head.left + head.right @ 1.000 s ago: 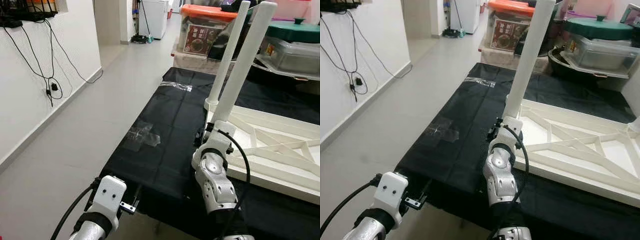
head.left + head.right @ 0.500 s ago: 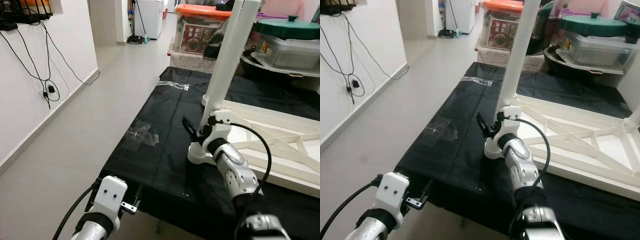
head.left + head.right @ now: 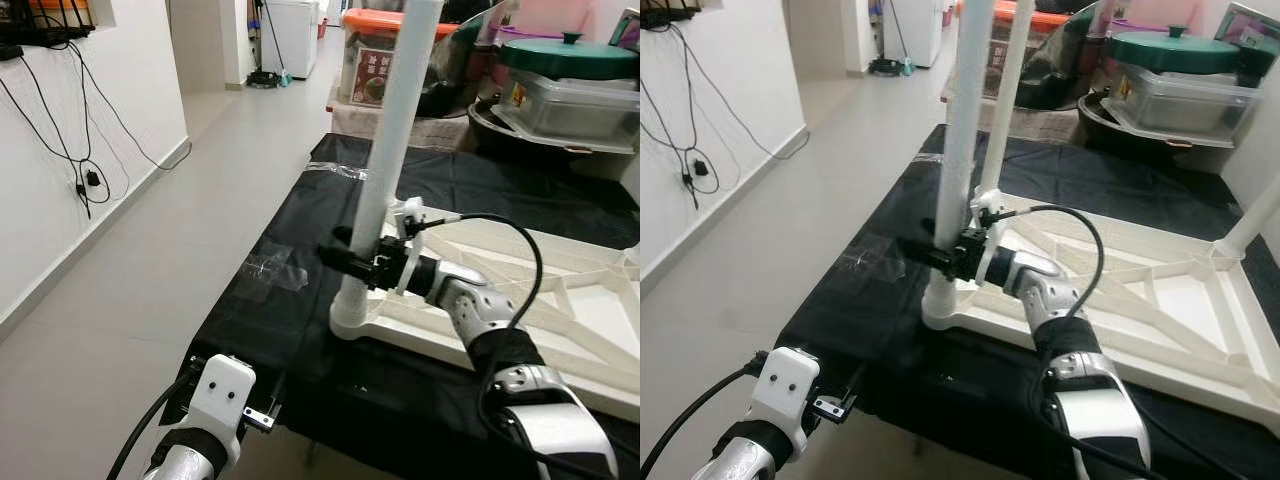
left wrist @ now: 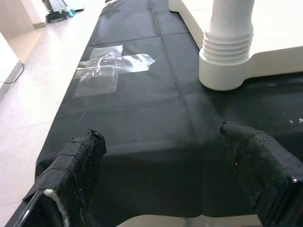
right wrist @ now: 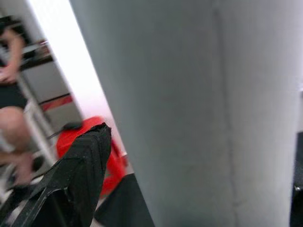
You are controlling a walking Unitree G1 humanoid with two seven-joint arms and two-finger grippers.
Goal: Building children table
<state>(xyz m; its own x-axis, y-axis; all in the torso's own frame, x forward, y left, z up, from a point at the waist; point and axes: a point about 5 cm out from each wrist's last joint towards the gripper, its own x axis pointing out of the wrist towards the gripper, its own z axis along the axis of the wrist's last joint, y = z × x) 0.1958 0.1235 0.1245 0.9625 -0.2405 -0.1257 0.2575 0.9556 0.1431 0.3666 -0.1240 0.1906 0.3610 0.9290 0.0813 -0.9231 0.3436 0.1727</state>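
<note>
Black cloth (image 3: 300, 230) ran up the frame centre, w/ the upturned white table top (image 3: 560, 300) lying at mid-right. The near table leg (image 3: 385, 170) stood upright in the top's near-left corner socket, long axis vertical, reaching past the frame top. Right gripper (image 3: 352, 262) sat at frame centre, fingers open round the leg low down, just above the socket, approaching from the right, so it was the nearer arm. Left gripper (image 4: 165, 175), lower left, was spread wide & empty, low at the cloth's near edge, w/ the leg's base ahead.

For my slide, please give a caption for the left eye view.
Right tool sits open round the upright white table leg at the upturned tabletop's corner.
</note>
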